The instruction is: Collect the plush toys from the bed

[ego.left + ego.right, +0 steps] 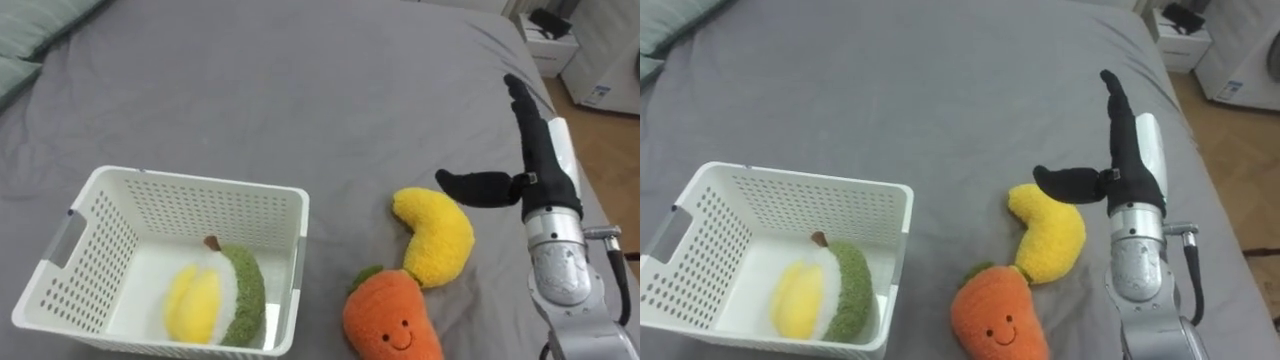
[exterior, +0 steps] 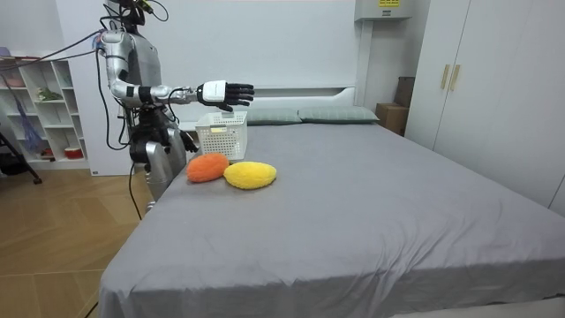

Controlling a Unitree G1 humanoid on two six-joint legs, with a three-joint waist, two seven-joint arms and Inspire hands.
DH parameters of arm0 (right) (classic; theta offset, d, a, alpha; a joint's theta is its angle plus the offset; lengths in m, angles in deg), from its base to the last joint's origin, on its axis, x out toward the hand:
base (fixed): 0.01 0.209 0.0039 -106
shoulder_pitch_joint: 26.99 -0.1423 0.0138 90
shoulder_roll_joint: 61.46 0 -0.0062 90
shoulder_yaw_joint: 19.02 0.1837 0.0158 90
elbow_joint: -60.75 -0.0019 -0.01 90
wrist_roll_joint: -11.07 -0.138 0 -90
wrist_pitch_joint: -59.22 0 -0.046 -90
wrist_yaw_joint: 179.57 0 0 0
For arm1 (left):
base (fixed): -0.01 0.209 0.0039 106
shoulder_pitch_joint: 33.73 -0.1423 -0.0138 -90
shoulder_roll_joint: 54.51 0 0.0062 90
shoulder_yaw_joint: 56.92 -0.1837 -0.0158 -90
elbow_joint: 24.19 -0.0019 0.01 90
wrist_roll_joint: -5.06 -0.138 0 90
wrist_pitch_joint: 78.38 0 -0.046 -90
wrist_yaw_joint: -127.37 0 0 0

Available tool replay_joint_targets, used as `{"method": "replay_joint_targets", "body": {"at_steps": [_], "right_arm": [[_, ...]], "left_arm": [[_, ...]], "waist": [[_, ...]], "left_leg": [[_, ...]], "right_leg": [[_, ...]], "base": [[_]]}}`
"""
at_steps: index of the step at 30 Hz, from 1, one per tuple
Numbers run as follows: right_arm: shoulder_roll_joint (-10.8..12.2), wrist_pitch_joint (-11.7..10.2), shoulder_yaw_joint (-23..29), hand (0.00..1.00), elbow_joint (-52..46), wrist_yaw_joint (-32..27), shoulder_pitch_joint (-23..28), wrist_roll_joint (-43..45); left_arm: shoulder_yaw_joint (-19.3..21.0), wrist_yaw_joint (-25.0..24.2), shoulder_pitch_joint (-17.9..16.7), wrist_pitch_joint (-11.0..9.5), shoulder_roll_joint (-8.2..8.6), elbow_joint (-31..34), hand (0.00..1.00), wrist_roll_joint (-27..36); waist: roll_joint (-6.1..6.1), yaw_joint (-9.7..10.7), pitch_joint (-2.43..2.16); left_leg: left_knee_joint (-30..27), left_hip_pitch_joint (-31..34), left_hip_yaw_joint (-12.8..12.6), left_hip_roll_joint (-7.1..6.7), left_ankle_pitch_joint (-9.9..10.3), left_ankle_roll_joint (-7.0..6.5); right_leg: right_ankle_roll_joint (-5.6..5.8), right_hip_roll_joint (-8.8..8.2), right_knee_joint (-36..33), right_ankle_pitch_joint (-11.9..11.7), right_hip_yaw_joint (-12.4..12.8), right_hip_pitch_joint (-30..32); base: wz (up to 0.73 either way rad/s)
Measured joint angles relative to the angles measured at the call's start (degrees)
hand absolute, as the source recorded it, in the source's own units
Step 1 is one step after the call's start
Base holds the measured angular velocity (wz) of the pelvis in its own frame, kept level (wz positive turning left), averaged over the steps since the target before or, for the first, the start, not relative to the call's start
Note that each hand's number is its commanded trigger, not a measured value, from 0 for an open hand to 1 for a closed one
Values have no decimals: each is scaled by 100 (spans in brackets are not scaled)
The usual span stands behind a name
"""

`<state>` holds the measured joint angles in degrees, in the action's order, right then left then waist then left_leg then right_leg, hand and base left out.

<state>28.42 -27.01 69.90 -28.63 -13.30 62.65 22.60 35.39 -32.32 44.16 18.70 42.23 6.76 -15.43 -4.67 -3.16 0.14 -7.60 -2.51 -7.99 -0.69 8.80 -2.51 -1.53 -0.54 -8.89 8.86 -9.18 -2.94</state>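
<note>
carrot plush (image 1: 998, 322) cropped (bottom edge), basket (image 1: 810, 205) corner too

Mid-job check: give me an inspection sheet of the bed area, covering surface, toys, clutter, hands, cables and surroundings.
surface: grey bed, sheet lightly wrinkled.
job's things: white basket on the bed, yellow-and-green plush toy inside; yellow plush toy and orange carrot toy lie close together on the sheet beside the basket.
clutter: nothing seen.
hands: right hand open, raised above the sheet, just right of the yellow plush toy, holding nothing.
cables: nothing seen on the bed.
surroundings: pillows at the bedhead, wardrobe, shelf unit, wooden floor.
</note>
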Motion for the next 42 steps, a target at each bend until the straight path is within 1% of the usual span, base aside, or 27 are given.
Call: {"method": "replay_joint_targets", "body": {"at_steps": [3,7,8,12,13,15,17,18,20,21,22,23,25,26,28,29,31,33,35,37,38,42], "right_arm": [[-10,-6,24,0,264,-54,-16,-100],[-13,-9,20,0,1005,-136,-127,-489],[-12,-3,18,0,1269,-192,-184,-510],[-12,3,9,0,1669,-304,-209,-687],[-12,3,0,0,1747,-380,-224,-766],[-12,-3,-22,0,2018,-500,-414,-911],[-11,-3,-25,0,2437,-671,-734,-910],[-12,-11,-25,0,2577,-701,-837,-905],[-14,-11,-24,0,3130,-841,-1222,-914],[-14,-16,-30,0,3255,-877,-1301,-925],[-14,-18,-60,0,3518,-940,-1459,-953],[-13,-22,-82,0,3652,-960,-1522,-963],[-16,-54,-263,0,4242,-1047,-1769,-1020],[-38,-81,-352,0,4602,-1064,-1908,-1118],[-61,-77,-451,0,5018,-1061,-2061,-1306],[-61,-81,-458,0,5192,-1061,-2102,-1487],[-81,-80,-461,0,5417,-1065,-2130,-1679],[-139,-78,-449,0,5551,-1098,-2170,-1681],[-209,-93,-441,0,5634,-1235,-2217,-1681],[-269,-127,-434,0,5798,-1294,-2328,-1681],[-295,-175,-431,0,5955,-1318,-2449,-1712],[-426,-226,-430,0,6253,-1331,-2685,-1960]], "left_arm": [[-1,1,-8,1,14,-5,0,2],[-8,9,-7,15,15,-6,0,6],[-16,12,32,19,13,-8,0,40],[-26,12,109,19,10,-37,0,129],[-36,11,139,36,6,-43,0,188],[-38,4,218,61,6,-42,0,237],[-39,-11,351,117,5,-20,0,234],[-39,-17,367,118,4,-10,0,241],[-58,-63,449,115,-29,5,0,307],[-75,-63,471,115,-40,5,0,318],[-122,-61,511,115,-52,-5,0,373],[-155,-61,513,112,-55,-10,0,408],[-264,-55,560,103,-62,-13,0,561],[-321,-56,624,97,-62,-12,0,638],[-375,-58,718,83,-66,-13,0,657],[-449,-60,705,55,-78,-45,0,706],[-557,-63,704,25,-106,-46,0,731],[-608,-63,716,1,-105,-59,0,733],[-696,-61,735,-5,-121,-87,0,739],[-704,-61,732,-32,-123,-86,0,737],[-704,-61,736,-50,-124,-90,0,738],[-704,-51,815,-143,-126,-140,0,741]], "waist": [[2,-19,1],[7,-19,9],[2,-22,-4],[10,-33,-5],[23,-44,-6],[26,-33,-6],[30,-32,-4],[33,-29,-2],[36,-33,0],[37,-38,2],[44,-43,19],[48,-53,21],[48,-106,32],[40,-143,37],[23,-214,59],[29,-227,67],[29,-253,68],[28,-298,74],[49,-273,85],[49,-287,87],[60,-284,106],[90,-324,130]], "left_leg": [[12,-3,-1,2,4,5],[0,57,4,3,8,2],[-19,120,6,4,8,0],[-62,277,-2,4,6,-3],[-73,338,-1,5,5,-3],[-107,478,-1,14,4,-5],[-162,679,11,19,-11,-15],[-181,718,13,20,-11,-16],[-202,863,31,20,-19,-21],[-205,893,33,17,-26,-24],[-203,911,40,9,-31,-27],[-201,914,47,6,-31,-27],[-181,941,53,4,-32,-27],[-186,1009,76,2,-35,-32],[-187,1105,80,-2,-45,-35],[-191,1139,86,-6,-48,-36],[-196,1178,100,-6,-48,-36],[-207,1253,110,-10,-49,-36],[-228,1334,206,-22,-52,-35],[-233,1382,210,-21,-53,-34],[-240,1398,212,-20,-53,-34],[-265,1445,220,-18,-53,-34]], "right_leg": [[0,5,3,0,9,-1],[1,3,-3,-1,9,28],[1,-1,-37,-1,6,115],[-1,-4,-100,-4,22,294],[-1,-9,-108,-4,-16,347],[1,-10,-110,-26,-41,463],[-1,-16,-110,-49,-87,628],[-1,-16,-110,-53,-88,660],[-1,-19,-111,-64,-111,787],[-1,-23,-109,-64,-119,808],[-1,-29,-95,-64,-138,812],[-1,-31,-89,-64,-158,811],[0,-34,-85,-63,-175,845],[0,-39,-88,-63,-203,908],[0,-44,-94,-64,-222,1003],[0,-47,-91,-64,-247,1025],[0,-47,-90,-64,-262,1052],[0,-51,-90,-64,-266,1124],[0,-58,-89,-64,-361,1175],[0,-58,-82,-64,-366,1213],[0,-58,-76,-64,-368,1220],[-1,-58,-81,-64,-372,1258]], "base": [[0],[0],[0],[-2],[0],[0],[8],[7],[6],[12],[9],[7],[0],[4],[7],[7],[4],[0],[12],[5],[0],[0]]}}
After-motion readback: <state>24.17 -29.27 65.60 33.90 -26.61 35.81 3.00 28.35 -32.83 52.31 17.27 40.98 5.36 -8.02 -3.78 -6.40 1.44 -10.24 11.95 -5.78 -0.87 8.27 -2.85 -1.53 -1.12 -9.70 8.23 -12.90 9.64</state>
